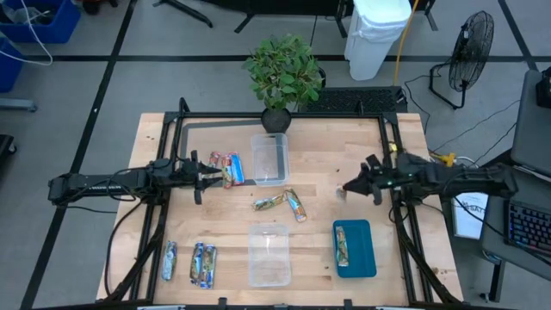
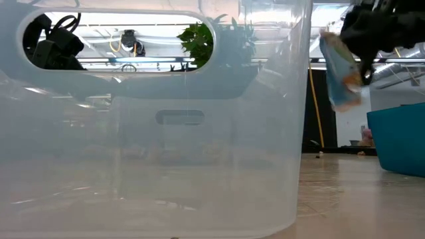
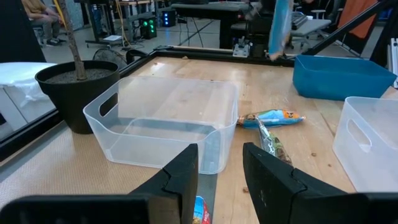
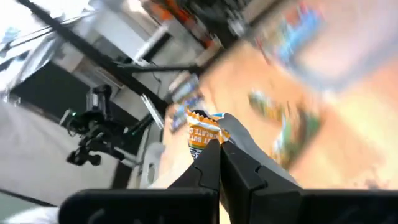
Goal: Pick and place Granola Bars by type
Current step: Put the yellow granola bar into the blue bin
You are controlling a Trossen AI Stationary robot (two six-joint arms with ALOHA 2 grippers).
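granola bars (image 1: 228,169): some wrapper writing legible. eight lie on the table, one in the teal tray (image 1: 360,258). right gripper (image 1: 347,188) pinches another bar (image 4: 204,134); left gripper (image 1: 209,171) narrowly parted, empty.

**Slim shiny-wrapped granola bars** (image 1: 296,205): ten countable in the high view.
- Red-blue group (image 1: 225,168), left of centre: three.
- Green-gold bar (image 1: 269,203), centre: one.
- Blue-white bar, centre, just beside the green-gold one: one.
- Lower-left group (image 1: 198,263): three.
- Bar on the tray (image 1: 342,244), lower right: one.
- Pale bar (image 1: 342,191), right of centre: one.

**Clear rectangular plastic tubs:** two.
- Upper-centre tub (image 1: 269,158).
- Lower-centre tub (image 1: 269,255).

**Flat teal rectangular tray** (image 1: 363,258), lower right: one.

**Potted green plant** (image 1: 282,73), top centre: one.

**Dark robot arms:** two.
- Left arm (image 1: 112,183).
- Right arm (image 1: 456,176).

**Black floor fan** (image 1: 471,43), upper right: one.

**White bin** (image 1: 379,34), top right of centre: one.
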